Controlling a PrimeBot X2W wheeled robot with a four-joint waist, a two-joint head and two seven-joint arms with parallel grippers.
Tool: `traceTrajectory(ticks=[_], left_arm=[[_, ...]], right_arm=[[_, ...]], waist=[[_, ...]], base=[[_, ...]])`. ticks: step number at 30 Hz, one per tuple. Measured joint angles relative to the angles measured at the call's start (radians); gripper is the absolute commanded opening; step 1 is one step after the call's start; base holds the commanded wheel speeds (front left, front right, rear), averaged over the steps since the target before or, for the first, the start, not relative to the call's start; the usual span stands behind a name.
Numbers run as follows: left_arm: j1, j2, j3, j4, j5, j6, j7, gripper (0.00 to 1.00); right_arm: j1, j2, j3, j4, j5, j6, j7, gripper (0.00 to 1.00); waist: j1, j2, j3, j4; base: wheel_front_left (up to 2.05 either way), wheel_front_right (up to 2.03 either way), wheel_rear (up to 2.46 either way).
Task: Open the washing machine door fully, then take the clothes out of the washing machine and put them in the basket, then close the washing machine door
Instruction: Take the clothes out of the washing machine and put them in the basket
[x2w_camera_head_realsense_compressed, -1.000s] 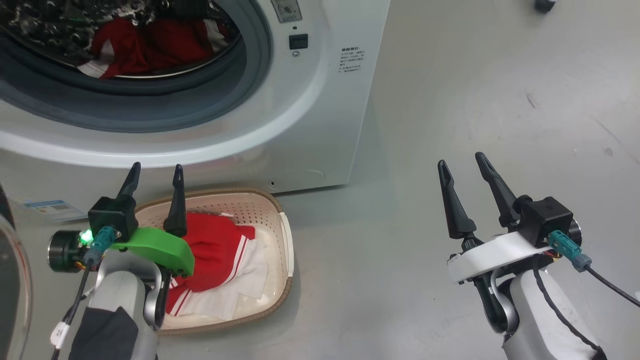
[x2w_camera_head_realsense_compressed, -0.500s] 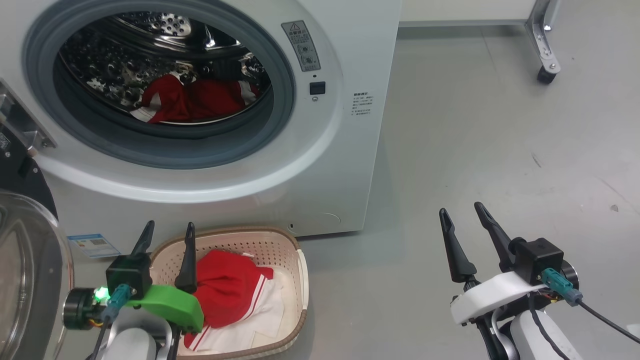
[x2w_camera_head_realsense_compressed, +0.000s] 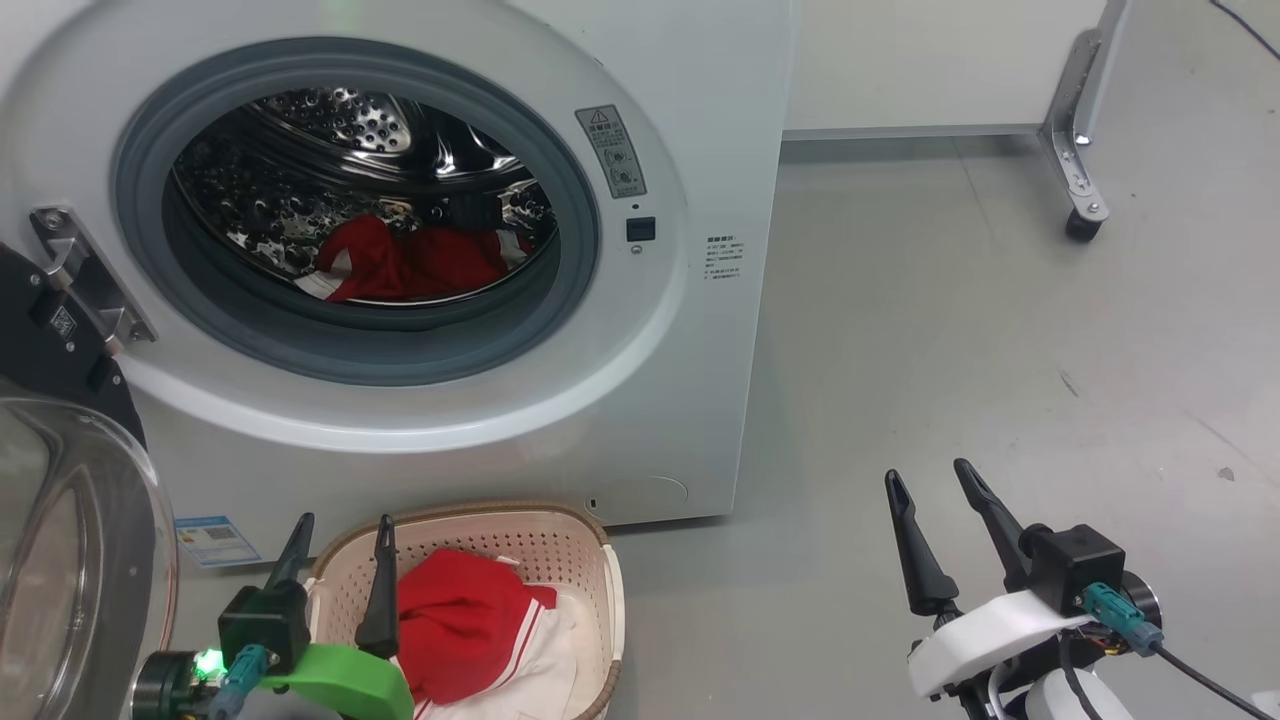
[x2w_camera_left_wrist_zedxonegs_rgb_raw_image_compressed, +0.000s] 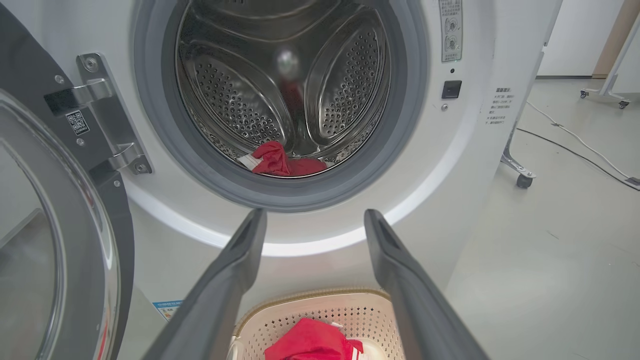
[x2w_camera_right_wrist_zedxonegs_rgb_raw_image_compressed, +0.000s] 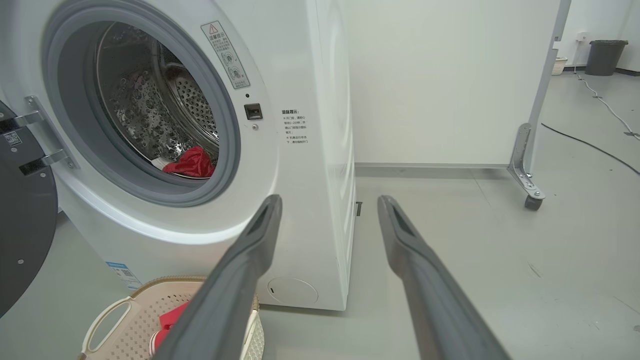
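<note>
1. Clothes (x2w_camera_head_realsense_compressed: 410, 265): we note a red heap with a scrap of white low in the drum (x2w_camera_head_realsense_compressed: 350, 130), near the front, just behind the grey seal (x2w_camera_head_realsense_compressed: 400, 350).
2. A red garment (x2w_camera_head_realsense_compressed: 460, 625) with white stripes lies over white cloth in the basket (x2w_camera_head_realsense_compressed: 520, 520).
3. The basket sits on the floor (x2w_camera_head_realsense_compressed: 950, 350), close against the washer (x2w_camera_head_realsense_compressed: 700, 420) front, below the opening.
4. The door (x2w_camera_head_realsense_compressed: 70, 540) stands wide open to the left on its hinge (x2w_camera_head_realsense_compressed: 85, 280). We see its glass bowl and black ring at the left edge.
5. Left gripper (x2w_camera_head_realsense_compressed: 344, 522): released, fingers spread, nothing between them. It hovers over the basket's left side, pointing at the washer. In the left wrist view the drum mouth lies above the fingertips and the basket below, between them.
6. Right gripper (x2w_camera_head_realsense_compressed: 926, 472): also released and empty, over bare floor right of the washer, well apart from the basket.
7. On the washer front we log a warning sticker (x2w_camera_head_realsense_compressed: 612, 150) and a small black socket (x2w_camera_head_realsense_compressed: 640, 229) right of the opening, and a blue label (x2w_camera_head_realsense_compressed: 212, 540) low down, just left of the basket.
8. Beyond the washer: a white panel on a castered metal foot (x2w_camera_head_realsense_compressed: 1075, 170). In the right wrist view there is a dark bin (x2w_camera_right_wrist_zedxonegs_rgb_raw_image_compressed: 607, 55) far back and a cable (x2w_camera_right_wrist_zedxonegs_rgb_raw_image_compressed: 590, 145) on the floor.
</note>
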Motion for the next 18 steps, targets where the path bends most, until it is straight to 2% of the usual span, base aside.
traceTrajectory(ticks=[18], left_arm=[[0.073, 0.0, -0.012, -0.105, 0.0, 0.026, 0.039, 1.0]], right_arm=[[0.017, 0.001, -0.007, -0.015, -0.002, 0.0, 0.0, 1.0]], waist=[[0.0, 0.0, -0.009, 0.001]], base=[[0.0, 0.0, 0.0]])
